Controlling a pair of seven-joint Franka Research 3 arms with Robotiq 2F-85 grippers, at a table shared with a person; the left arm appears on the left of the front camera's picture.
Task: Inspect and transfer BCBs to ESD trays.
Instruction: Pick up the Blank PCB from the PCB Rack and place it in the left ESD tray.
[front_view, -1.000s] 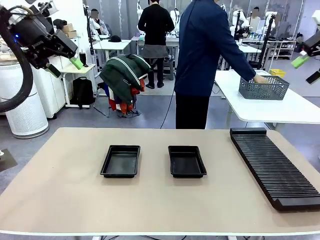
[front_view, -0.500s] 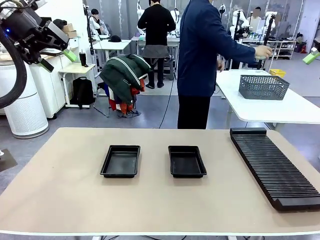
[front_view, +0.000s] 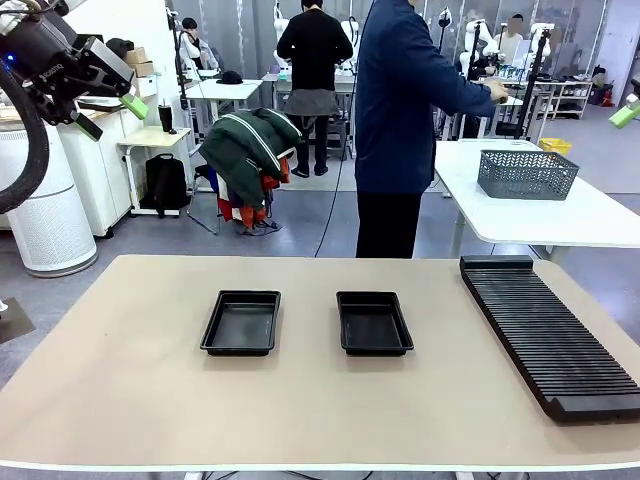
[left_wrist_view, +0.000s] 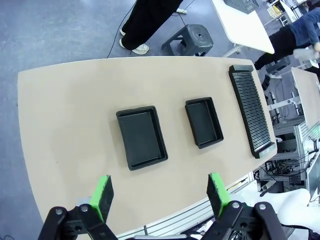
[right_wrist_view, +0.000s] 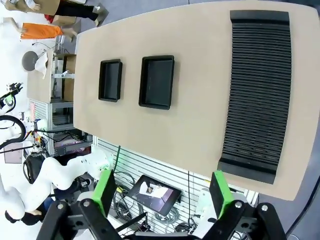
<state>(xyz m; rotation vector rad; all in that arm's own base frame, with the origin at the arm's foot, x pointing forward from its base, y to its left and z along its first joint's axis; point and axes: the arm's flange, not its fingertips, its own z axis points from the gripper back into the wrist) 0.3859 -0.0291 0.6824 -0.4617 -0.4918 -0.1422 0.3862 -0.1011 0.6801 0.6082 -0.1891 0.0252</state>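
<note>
Front view: left pincer (front_view: 109, 116) high, jaws wide; right wrist view: right pincer (right_wrist_view: 162, 176) likewise (ESD trays (right_wrist_view: 156, 82) below)

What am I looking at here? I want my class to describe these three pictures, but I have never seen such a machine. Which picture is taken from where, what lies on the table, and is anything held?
This is a two-armed robot at a beige table. The wide picture comes from a fixed camera between the arms; a person in dark blue stands at the far side. The other two come from cameras on the wrists, looking down past green-padded fingers. On the table lie the left tray and right tray, both black and empty, and a long ribbed black rack. The left gripper and right gripper hang open, holding nothing.
</note>
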